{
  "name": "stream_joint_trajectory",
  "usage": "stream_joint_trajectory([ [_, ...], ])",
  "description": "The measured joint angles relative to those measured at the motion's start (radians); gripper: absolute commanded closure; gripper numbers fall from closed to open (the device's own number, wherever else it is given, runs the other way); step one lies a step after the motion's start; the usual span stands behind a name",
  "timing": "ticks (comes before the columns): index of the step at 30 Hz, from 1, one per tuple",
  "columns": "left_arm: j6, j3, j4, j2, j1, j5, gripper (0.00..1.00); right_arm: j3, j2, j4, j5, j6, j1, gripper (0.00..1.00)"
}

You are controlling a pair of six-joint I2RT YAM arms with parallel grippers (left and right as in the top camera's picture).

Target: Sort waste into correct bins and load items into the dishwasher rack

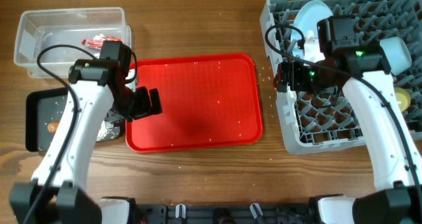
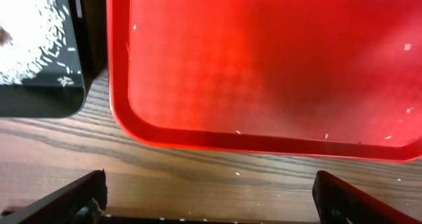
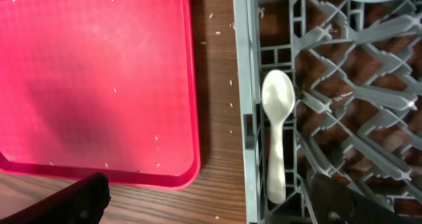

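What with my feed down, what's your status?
Both jaws open, empty. Spoon in rack. Rice in black tray. Nothing in the way.

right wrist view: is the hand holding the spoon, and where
No, nothing held: the right hand is open, and the spoon lies loose in the rack.

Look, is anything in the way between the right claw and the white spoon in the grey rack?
No, nothing visible is. The white spoon lies uncovered just inside the left wall of the grey rack, below the open right gripper, whose fingers stand wide to either side of it.
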Motion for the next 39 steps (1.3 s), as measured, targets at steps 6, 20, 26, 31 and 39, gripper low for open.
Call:
stream_joint_trajectory([
  [6, -0.010, -0.037, 0.097, -0.356, -0.140, -0.067, 0.00, -0.199, -0.255, 0.146, 0.007, 0.000, 0.000, 0.00],
  [20, -0.016, -0.045, 0.051, -0.898, -0.223, -0.271, 0.00, -0.430, -0.619, 0.209, 0.109, 0.000, 0.000, 0.00],
  [26, -0.016, -0.050, 0.050, -0.899, -0.223, -0.292, 0.00, -0.430, -0.590, 0.209, 0.116, 0.000, 0.000, 0.00],
  [31, -0.016, -0.050, 0.050, -0.899, -0.223, -0.293, 0.00, -0.430, -0.536, 0.209, 0.116, 0.000, 0.000, 0.00],
  [39, -0.016, -0.050, 0.050, -0.899, -0.223, -0.293, 0.00, -0.430, -0.388, 0.209, 0.116, 0.000, 0.000, 0.00],
])
